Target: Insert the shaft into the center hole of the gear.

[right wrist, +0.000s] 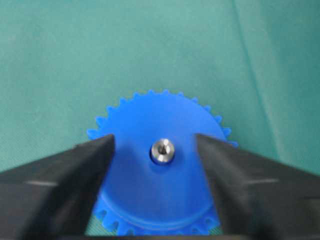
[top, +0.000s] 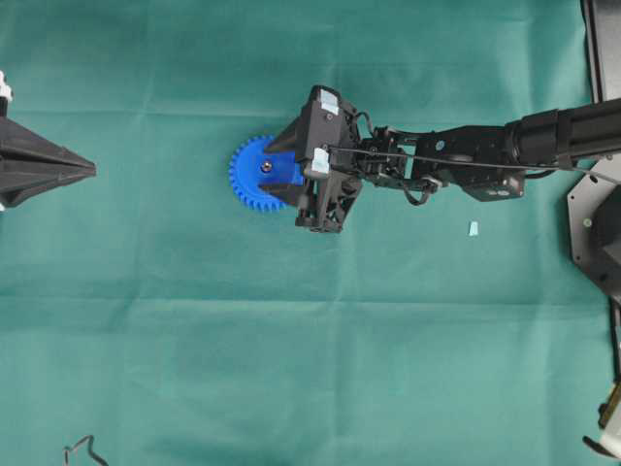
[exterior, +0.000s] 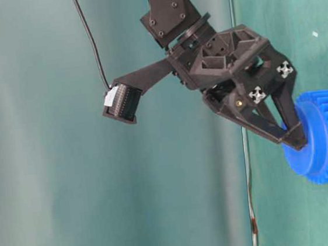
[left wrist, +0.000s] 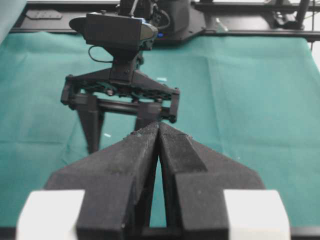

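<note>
no readable text, labels or numbers anywhere

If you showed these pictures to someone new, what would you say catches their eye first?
The bright blue gear on the green cloth left of centre stands out first, with the silvery shaft seated in its middle. The right gripper hangs over it, jaws open either side of the pin. At the left edge, the left gripper sits shut and apart.

A green cloth covers the worktop (top: 194, 320), with faint fold lines running across it. The blue gear (top: 249, 175) lies flat on the cloth near the middle. A small pale blue scrap (top: 473, 228) lies on the cloth well to the gear's right. A dark cable end (top: 82, 449) rests at the lower left edge.
</note>
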### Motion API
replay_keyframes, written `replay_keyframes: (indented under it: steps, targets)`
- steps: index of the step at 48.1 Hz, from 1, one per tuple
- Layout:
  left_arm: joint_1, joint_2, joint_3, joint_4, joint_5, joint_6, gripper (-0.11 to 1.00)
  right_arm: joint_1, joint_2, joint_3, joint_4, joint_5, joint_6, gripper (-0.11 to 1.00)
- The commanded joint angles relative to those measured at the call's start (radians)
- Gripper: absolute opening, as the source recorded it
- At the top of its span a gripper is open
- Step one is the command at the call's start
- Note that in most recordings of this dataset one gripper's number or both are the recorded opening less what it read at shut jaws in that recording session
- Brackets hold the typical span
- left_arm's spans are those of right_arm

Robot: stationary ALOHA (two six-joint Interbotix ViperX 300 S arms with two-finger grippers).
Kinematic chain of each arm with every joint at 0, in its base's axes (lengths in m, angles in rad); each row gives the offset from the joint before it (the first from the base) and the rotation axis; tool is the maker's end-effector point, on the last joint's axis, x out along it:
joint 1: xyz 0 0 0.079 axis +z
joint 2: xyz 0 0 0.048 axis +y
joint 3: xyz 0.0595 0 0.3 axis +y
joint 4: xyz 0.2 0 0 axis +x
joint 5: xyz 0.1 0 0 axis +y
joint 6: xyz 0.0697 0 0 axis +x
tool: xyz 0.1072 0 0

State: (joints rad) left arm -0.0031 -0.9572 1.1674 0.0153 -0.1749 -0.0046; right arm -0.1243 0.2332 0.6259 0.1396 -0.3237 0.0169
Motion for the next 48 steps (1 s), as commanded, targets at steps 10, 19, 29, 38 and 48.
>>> replay_keyframes:
  steps: [10,19,29,38,48]
  targets:
    - [0.002,0.005,-0.025,0.003,-0.006,-0.002,0.0,-0.002,-0.153,-0.006,-0.002,0.052,-0.008,0.87]
    - [0.002,0.006,-0.025,0.002,-0.003,-0.002,0.0,-0.003,-0.293,0.026,-0.014,0.089,-0.02,0.87]
    - [0.003,0.006,-0.025,0.003,0.0,-0.002,0.0,-0.003,-0.451,0.092,-0.014,0.103,-0.031,0.87]
    - [0.002,0.006,-0.025,0.002,0.002,-0.002,0.0,-0.005,-0.574,0.181,-0.015,0.101,-0.032,0.87]
    - [0.002,0.003,-0.026,0.002,0.0,-0.002,0.0,-0.003,-0.723,0.285,-0.015,0.106,-0.031,0.87]
